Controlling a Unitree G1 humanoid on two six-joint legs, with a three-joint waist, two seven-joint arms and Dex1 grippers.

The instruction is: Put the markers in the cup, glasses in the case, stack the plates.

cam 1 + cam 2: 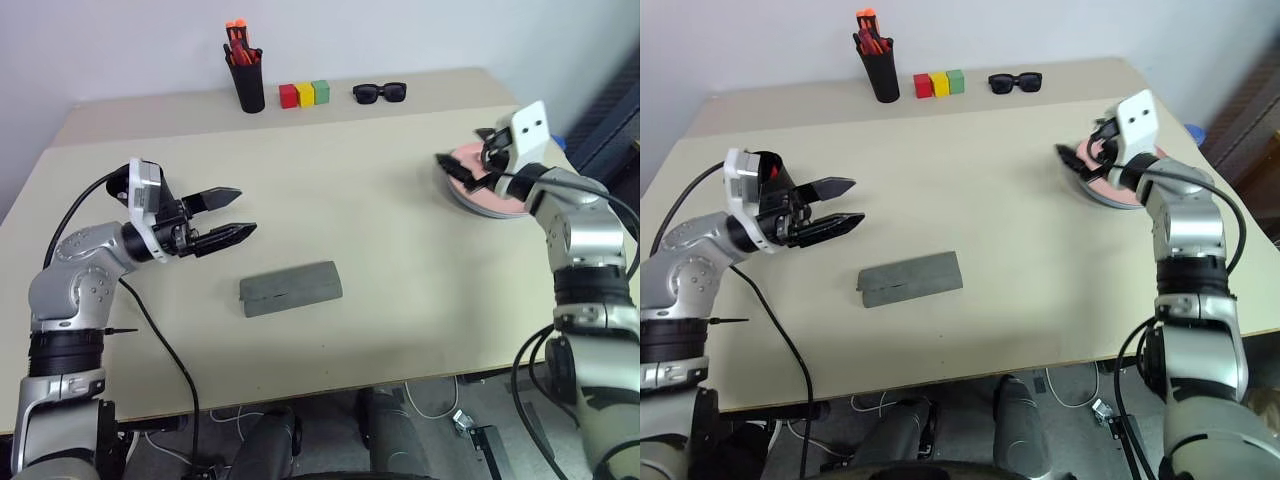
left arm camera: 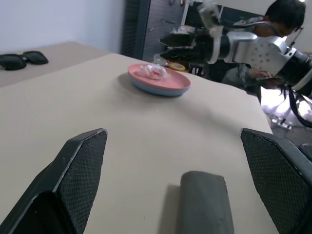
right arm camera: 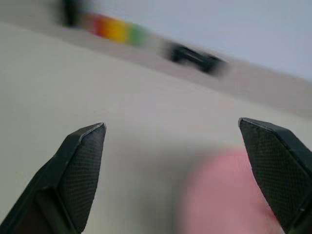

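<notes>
Left eye view: left gripper (image 1: pixel 232 214) level above the tabletop (image 1: pixel 380 230), fingers spread, empty; grey case (image 1: pixel 291 288) lies closed just beyond and below the tips. Right gripper (image 1: pixel 462 170) level, fingers apart, empty, poised over the left rim of the stacked plates (image 1: pixel 480 195), pink on blue.

The right gripper (image 3: pixel 170 131) has its two black fingers (image 3: pixel 80 165) spread wide apart, nothing between them. Under them lies the beige table (image 3: pixel 97 87). A blurred salmon-pink plate (image 3: pixel 222 200) sits at about five o'clock, near the other finger. Far off, at eleven o'clock, stand red, yellow and green blocks (image 3: pixel 114 29); black sunglasses (image 3: pixel 195 57) lie at one o'clock, before a pale wall (image 3: pixel 234 24).
</notes>
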